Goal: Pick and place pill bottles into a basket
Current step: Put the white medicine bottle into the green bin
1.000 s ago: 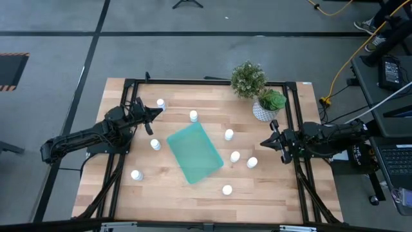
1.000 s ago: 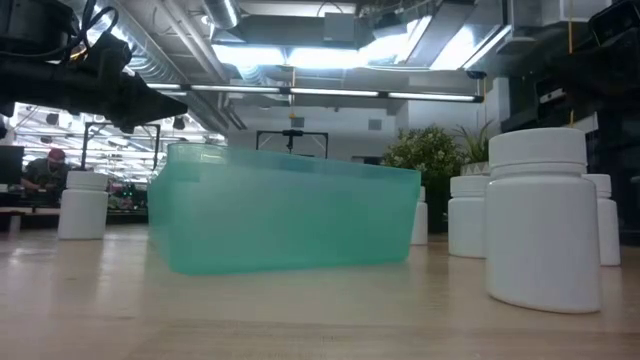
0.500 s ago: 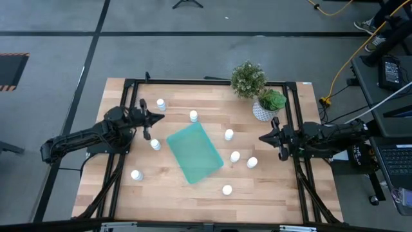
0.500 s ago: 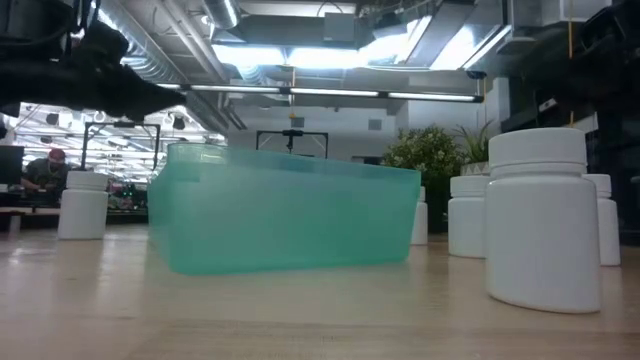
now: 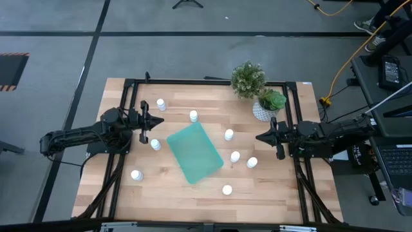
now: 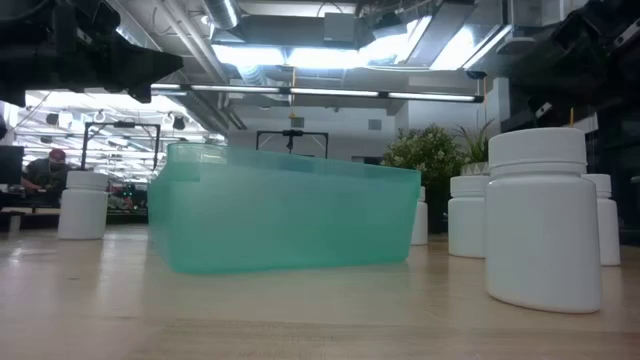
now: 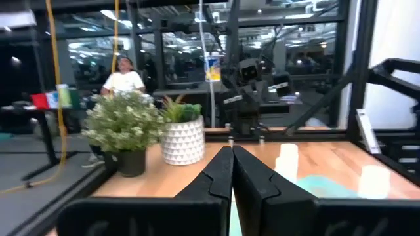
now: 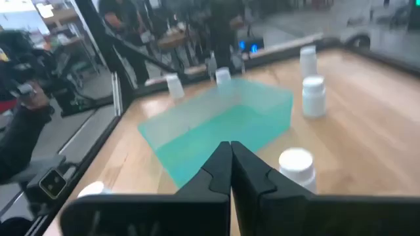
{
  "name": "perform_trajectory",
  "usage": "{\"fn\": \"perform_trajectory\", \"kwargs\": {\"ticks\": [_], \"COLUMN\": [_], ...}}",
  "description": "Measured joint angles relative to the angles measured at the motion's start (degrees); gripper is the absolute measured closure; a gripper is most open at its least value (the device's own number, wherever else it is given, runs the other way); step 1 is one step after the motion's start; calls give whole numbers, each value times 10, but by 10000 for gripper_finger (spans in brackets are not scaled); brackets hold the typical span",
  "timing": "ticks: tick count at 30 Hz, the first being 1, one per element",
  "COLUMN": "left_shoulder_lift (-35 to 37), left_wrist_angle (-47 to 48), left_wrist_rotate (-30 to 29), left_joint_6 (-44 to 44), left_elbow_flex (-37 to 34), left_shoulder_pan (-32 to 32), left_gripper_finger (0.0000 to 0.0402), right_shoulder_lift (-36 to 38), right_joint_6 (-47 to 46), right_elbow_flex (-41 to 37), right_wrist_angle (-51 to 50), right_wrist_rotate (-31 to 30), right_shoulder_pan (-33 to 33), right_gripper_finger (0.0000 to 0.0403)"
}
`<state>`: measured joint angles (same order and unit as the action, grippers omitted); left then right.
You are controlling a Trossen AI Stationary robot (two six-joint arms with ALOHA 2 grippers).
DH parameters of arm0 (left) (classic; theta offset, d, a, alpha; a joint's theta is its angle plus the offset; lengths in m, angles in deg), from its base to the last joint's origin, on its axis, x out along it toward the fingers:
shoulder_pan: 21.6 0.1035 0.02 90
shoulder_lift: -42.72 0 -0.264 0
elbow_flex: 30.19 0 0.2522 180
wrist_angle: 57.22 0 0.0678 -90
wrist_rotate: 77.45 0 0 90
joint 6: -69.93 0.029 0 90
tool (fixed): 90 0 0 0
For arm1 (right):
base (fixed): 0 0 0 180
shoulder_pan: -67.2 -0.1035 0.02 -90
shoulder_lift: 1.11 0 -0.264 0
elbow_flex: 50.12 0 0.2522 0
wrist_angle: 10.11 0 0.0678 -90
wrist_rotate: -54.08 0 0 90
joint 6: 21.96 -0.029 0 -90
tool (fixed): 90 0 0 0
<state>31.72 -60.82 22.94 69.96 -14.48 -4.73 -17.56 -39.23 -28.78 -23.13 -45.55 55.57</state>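
Observation:
The teal basket lies at a slant in the middle of the table, and in the low view the basket is seen side-on. Several white pill bottles stand upright around it, among them one at its left, one at its right and one near the front. My left gripper hovers shut above the table's left part and points right, its fingertips together. My right gripper hovers shut at the right and points left toward the basket.
A leafy plant and a white patterned pot with a green plant stand at the far right. A black frame runs along the table's sides. People show in the room beyond the table.
My left gripper has swung from slanting toward the far edge to pointing straight at the table's right, rising a little. My right gripper has reached slightly toward the table's left and rolled about its own line. The bottles and the basket have kept still.

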Motion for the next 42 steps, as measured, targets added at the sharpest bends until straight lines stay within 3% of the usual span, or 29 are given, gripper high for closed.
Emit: {"fn": "perform_trajectory", "kwargs": {"ticks": [7, 15, 22, 27, 36, 42], "left_shoulder_lift": [-22, -59, -150, -241, -384, -443], "left_wrist_angle": [-21, -20, -21, -5, 82, 85], "left_wrist_rotate": [-52, -133, -149, -194, -259, -309], "left_joint_6": [-20, -23, -25, -23, -30, -1], "left_elbow_flex": [0, 4, 40, 76, 197, 220], "left_shoulder_pan": [-57, -100, -150, -194, -280, -326], "left_gripper_finger": [398, 398, 398, 398, 400, 400], "right_shoulder_lift": [-129, -239, -287, -294, -293, -293], "right_joint_6": [24, -11, -20, -27, -171, -234], "right_elbow_flex": [81, 233, 331, 344, 341, 341], "right_wrist_angle": [-20, -288, -364, -392, -475, -502], "right_wrist_rotate": [1, -77, -80, -79, -83, -83], "right_shoulder_pan": [-45, -85, -110, -124, -165, -200], "right_gripper_finger": [401, 401, 401, 401, 401, 401]}}
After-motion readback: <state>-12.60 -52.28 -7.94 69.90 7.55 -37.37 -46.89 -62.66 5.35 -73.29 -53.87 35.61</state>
